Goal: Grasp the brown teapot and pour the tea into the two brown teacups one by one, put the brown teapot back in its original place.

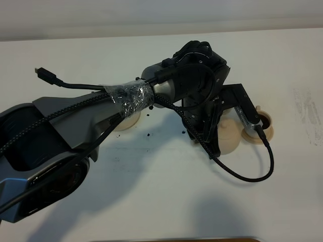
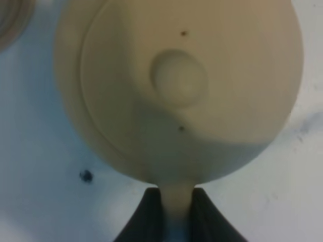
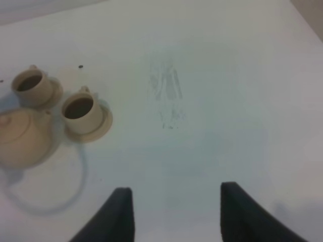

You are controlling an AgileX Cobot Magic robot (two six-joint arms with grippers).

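Left gripper (image 2: 176,214): jaws clamped on the handle of the teapot (image 2: 176,85), seen from directly above in the left wrist view; lid knob at centre, two small dark specks on the lid. From the high camera the left arm (image 1: 75,121) reaches across the middle and hides part of the pot; much of its tan body (image 1: 229,136) shows right of the gripper.

Right gripper (image 3: 174,212): jaws apart, nothing between them, hanging above bare white table (image 3: 212,101) well apart from the crockery (faint grey scuff marks on the surface there).

Two cups, each on its own small saucer, stand close together just beside the teapot (image 3: 22,136): near cup (image 3: 79,109) and far cup (image 3: 31,85), both dark inside. One cup (image 1: 262,123) shows at the arm's right edge in the high view.

Larger saucer (image 1: 128,121) sits partly under the arm, left of the pot, with nothing visibly on it. Dark specks on the table nearby.
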